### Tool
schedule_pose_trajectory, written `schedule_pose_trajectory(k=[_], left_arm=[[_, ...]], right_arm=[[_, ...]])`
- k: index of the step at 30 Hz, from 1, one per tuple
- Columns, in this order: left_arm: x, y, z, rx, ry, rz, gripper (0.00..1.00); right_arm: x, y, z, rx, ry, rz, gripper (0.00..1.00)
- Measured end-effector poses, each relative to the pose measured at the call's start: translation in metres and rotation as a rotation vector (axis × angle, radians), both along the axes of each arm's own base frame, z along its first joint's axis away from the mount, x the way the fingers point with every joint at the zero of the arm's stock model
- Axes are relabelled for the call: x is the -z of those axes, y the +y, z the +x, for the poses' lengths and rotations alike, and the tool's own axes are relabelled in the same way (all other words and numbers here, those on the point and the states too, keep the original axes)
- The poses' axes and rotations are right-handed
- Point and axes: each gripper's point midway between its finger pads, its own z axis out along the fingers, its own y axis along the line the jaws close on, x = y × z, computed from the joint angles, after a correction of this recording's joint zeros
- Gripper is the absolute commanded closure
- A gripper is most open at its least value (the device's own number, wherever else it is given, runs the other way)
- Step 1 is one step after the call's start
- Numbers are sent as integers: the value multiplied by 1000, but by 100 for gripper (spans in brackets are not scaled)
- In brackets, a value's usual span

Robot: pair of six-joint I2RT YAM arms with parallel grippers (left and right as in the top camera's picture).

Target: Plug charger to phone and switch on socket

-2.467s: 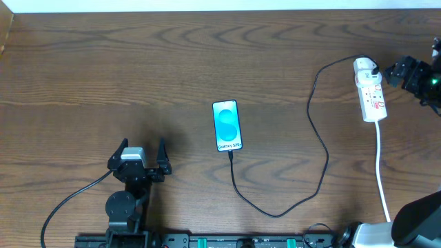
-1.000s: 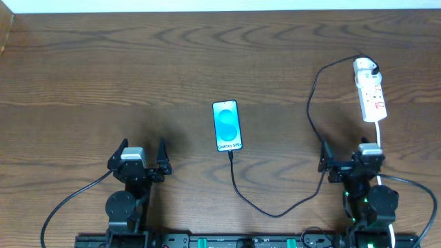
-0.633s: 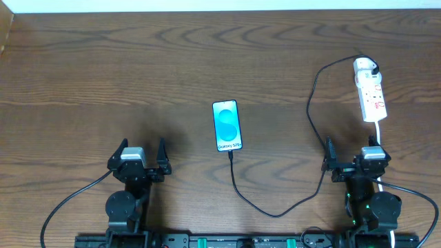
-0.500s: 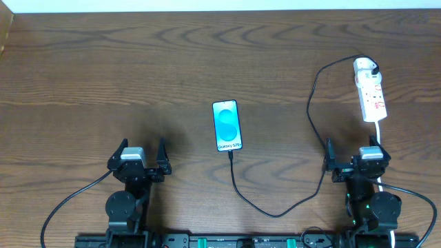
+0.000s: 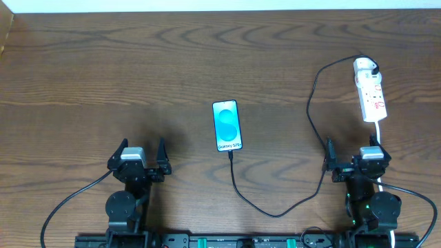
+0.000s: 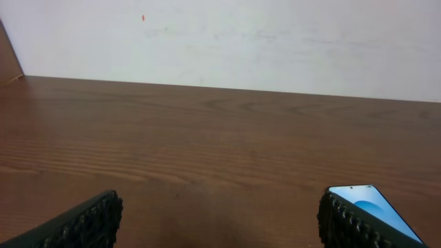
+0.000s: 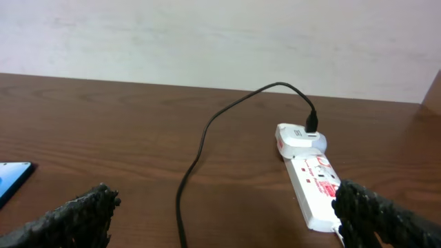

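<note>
The phone [image 5: 227,126] lies flat mid-table with its blue screen up; it also shows in the left wrist view [image 6: 368,203]. The black charger [image 5: 311,110] runs from the phone's near edge, loops toward me, then climbs to a white plug at the far end of the socket [image 5: 371,93]. In the right wrist view, the socket [image 7: 313,182] and the charger [image 7: 200,158] lie ahead of the fingers. My left gripper [image 5: 142,146] stands open at the near left with nothing in it. My right gripper [image 5: 353,148] stands open at the near right, short of the socket, also holding nothing.
A thick white cord [image 5: 379,134] runs from the socket's near end toward me, passing beside the right gripper. The charger's loop [image 5: 275,213] lies between the two arms near the front edge. A pale wall [image 6: 220,34] stands behind the table's far edge.
The right arm has pulled back from beside the socket at the far right to the near right. Over the last half second nothing has moved.
</note>
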Motion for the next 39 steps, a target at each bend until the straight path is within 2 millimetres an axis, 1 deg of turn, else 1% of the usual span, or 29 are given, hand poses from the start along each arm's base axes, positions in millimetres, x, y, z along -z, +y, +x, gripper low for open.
schedule_pose_trajectory(k=[8,39], left_arm=[[0,0,0,0,0,0,9],[0,0,0,0,0,0,9]], right_arm=[[1,7,0,-17,3,3,1],[1,4,0,2,4,27,1]])
